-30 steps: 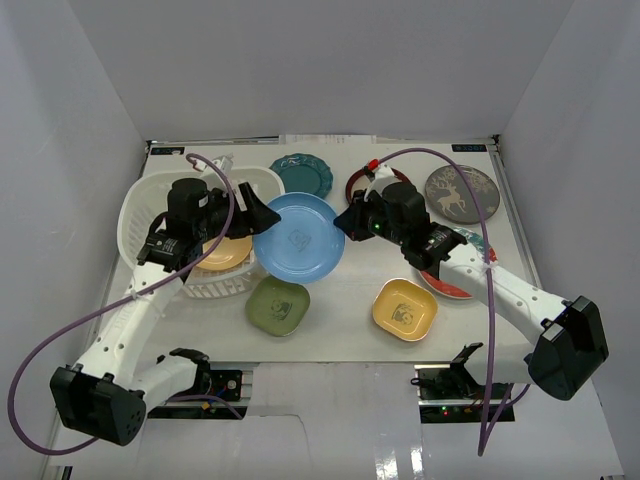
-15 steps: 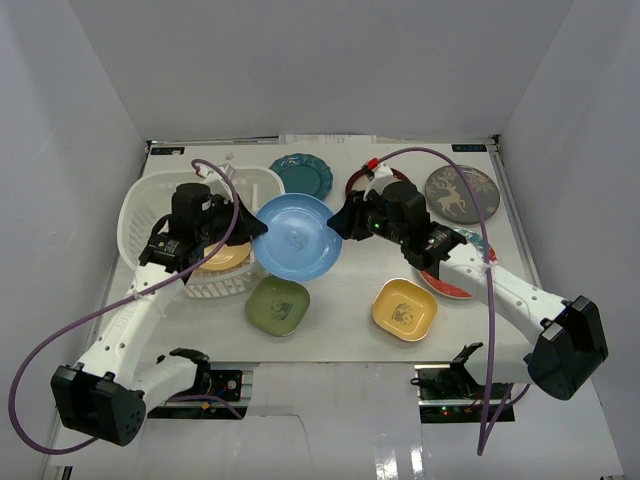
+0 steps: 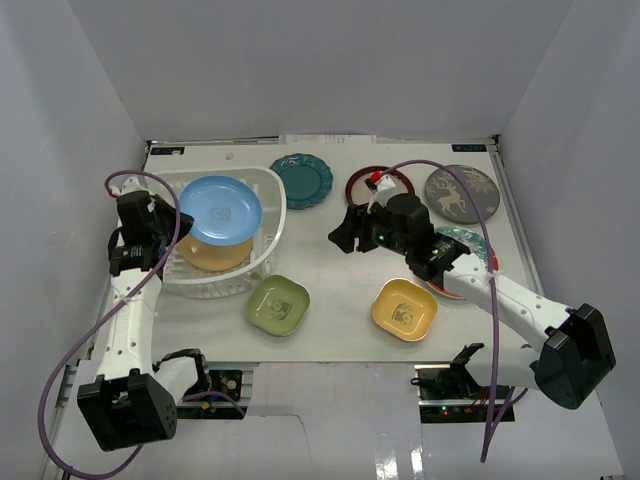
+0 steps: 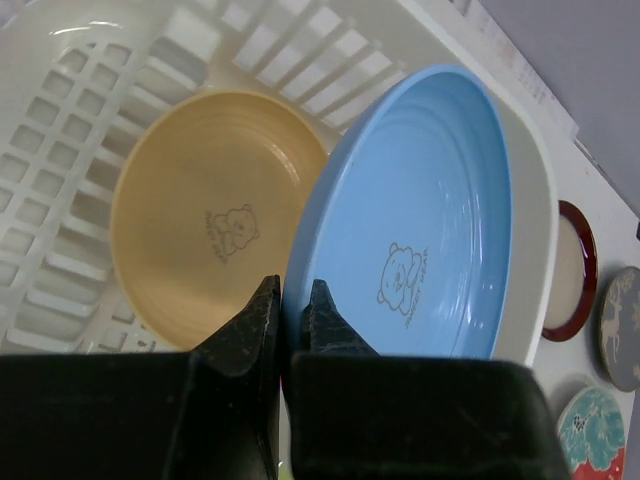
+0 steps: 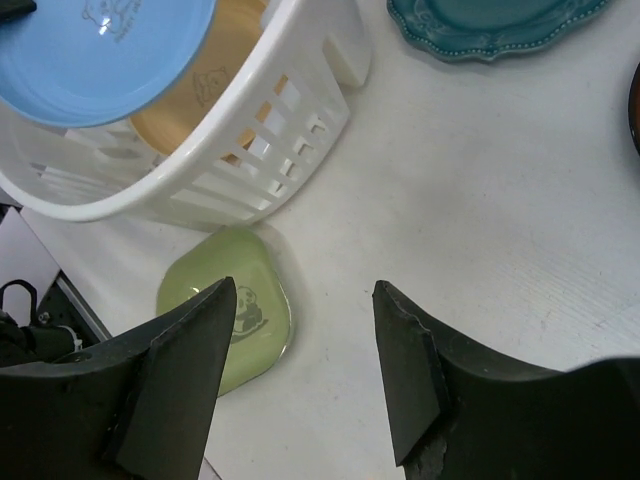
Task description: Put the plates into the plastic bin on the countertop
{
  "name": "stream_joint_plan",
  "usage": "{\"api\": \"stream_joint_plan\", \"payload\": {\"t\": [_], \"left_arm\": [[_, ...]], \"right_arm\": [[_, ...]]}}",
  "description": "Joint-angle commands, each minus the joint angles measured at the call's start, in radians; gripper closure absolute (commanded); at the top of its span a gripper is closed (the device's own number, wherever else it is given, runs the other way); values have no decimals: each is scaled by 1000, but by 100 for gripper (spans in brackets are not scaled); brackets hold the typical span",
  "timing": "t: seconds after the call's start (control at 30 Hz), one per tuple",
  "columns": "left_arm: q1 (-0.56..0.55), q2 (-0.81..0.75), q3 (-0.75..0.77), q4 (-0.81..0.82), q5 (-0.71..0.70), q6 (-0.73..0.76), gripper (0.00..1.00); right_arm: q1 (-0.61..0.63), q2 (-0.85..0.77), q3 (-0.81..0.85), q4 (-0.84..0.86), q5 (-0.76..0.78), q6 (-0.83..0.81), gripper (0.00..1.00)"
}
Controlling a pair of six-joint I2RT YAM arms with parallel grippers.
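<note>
My left gripper [image 4: 293, 290] is shut on the rim of the round blue plate [image 4: 420, 220], holding it tilted over the white plastic bin [image 3: 272, 205]. An orange plate [image 4: 200, 230] lies on the bin's floor beneath it. Over the bare countertop [image 3: 330, 290], my right gripper [image 5: 305, 290] stands open and empty, right of the bin. The squarish green plate [image 5: 225, 310] lies below its fingers and the yellow plate [image 3: 405, 308] sits near the front.
At the back lie the teal plate [image 3: 302, 180], the dark-red-rimmed plate [image 3: 368, 183] and the grey deer plate [image 3: 461, 193]. The red-and-teal plate [image 3: 470, 250] is partly hidden under my right arm. White walls enclose the table.
The right gripper let go of the blue plate and stayed about where it was. The left gripper shut on the plate and carried it left over the bin.
</note>
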Motion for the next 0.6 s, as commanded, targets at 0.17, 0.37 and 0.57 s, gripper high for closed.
{"api": "stream_joint_plan", "payload": {"t": [0.17, 0.37, 0.57], "left_arm": [[34, 31, -27, 51, -164, -22, 91], [33, 123, -30, 88, -230, -2, 45], [33, 113, -25, 112, -191, 15, 6]], "right_arm": [[6, 150, 52, 83, -40, -21, 34], [51, 316, 166, 107, -54, -15, 39], [101, 459, 264, 100, -9, -12, 68]]}}
